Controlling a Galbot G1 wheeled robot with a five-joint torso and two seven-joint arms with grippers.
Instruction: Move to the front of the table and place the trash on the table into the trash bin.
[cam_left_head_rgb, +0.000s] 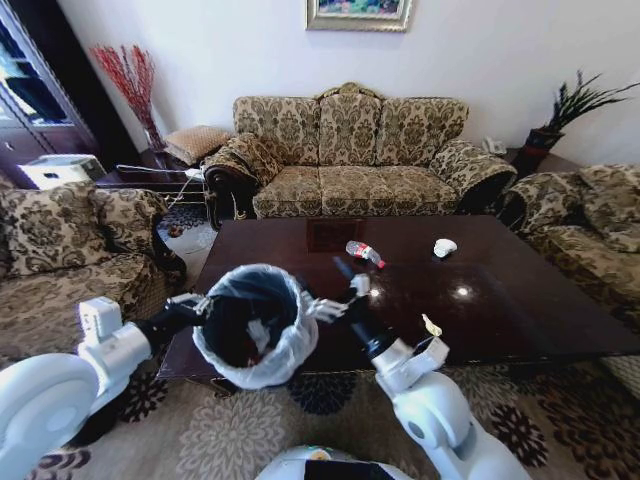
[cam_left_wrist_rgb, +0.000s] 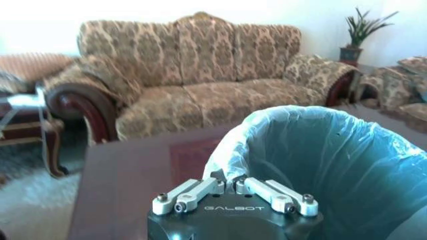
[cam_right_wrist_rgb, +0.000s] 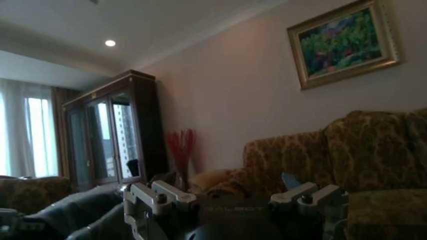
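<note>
— Nearest of all, what is seen?

— Held up at the table's near edge, the trash bin (cam_left_head_rgb: 250, 322) is gripped at its left rim by the left gripper (cam_left_head_rgb: 196, 305), whose fingers (cam_left_wrist_rgb: 193, 192) are pinched together on the bag-lined rim. Some white scrap is already seen lying inside.

— And the other arm?

— Just right of the bin the right gripper (cam_left_head_rgb: 352, 290) is raised over the table (cam_left_head_rgb: 520, 320), with something whitish at its tip; its fingers are wide apart.

— What trash is left?

— On the table, the bottle (cam_left_head_rgb: 365, 253) lies beyond the gripper, a crumpled white paper (cam_left_head_rgb: 444, 246) farther right, and a yellowish scrap (cam_left_head_rgb: 431, 325) near the front edge.

— How is this step done well?

— Judging from this, the bin is best kept level and steady, and any piece is best released only once it is carried fully over the bin's mouth.
</note>
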